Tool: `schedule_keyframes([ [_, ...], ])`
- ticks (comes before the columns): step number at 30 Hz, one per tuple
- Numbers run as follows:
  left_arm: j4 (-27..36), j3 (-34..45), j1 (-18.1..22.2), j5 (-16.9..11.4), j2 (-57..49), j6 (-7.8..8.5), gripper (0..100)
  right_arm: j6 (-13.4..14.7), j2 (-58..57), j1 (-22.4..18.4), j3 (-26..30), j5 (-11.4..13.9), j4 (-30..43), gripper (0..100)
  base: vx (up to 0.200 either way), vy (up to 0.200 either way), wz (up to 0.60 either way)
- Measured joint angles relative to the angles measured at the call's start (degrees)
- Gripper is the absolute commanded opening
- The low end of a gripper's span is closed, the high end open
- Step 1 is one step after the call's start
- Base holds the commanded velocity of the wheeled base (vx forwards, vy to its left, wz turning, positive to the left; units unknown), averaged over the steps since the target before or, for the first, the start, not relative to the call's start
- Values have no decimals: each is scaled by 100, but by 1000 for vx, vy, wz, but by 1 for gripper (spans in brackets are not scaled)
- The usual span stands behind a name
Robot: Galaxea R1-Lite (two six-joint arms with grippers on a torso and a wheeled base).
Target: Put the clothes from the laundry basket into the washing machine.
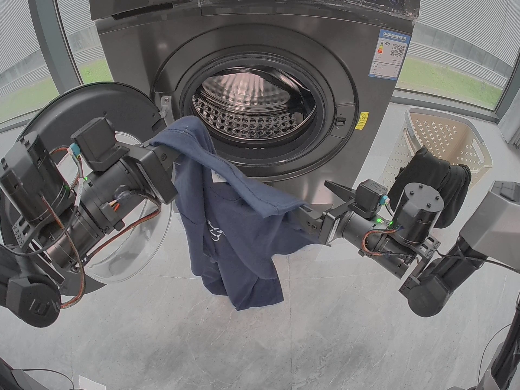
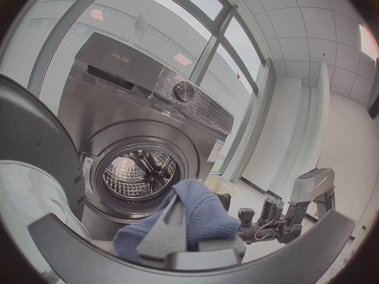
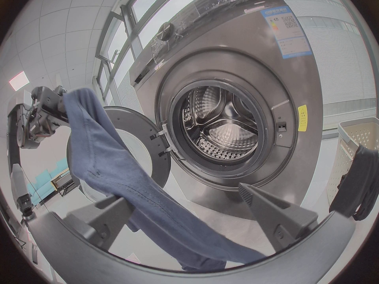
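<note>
Before the drum [image 1: 254, 104], shirt [image 1: 233, 223] tight in left claw [image 2: 192, 227], seemingly across wide right claw [image 3: 183, 202].

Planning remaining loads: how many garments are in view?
2. A navy T-shirt hangs from the left gripper before the open washing machine; a black garment drapes over the laundry basket rim. More may be hidden inside the basket.

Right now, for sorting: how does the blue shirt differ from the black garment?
The blue shirt hangs pinched in the left claw, across the open right claw; the black garment hangs over the laundry basket rim. The blue shirt is spread, the black garment bunched. Both are outside the drum.
</note>
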Motion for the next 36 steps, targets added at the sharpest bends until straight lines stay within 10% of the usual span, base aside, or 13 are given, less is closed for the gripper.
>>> schedule_keyframes([
  [1,0,0,-18,0,-13,0,0,0,78,0,-72,-2,2,0,0,0,0],
  [20,-2,22,-118,-2,-105,-22,0,24,996,265,-647,11,-105,0,0,0,0],
  [21,-4,22,-118,-2,-105,-22,0,17,996,289,-634,11,-102,100,0,0,0],
  [36,-4,22,-112,-6,-105,-29,0,-57,1067,455,-937,16,-6,100,0,0,0],
])
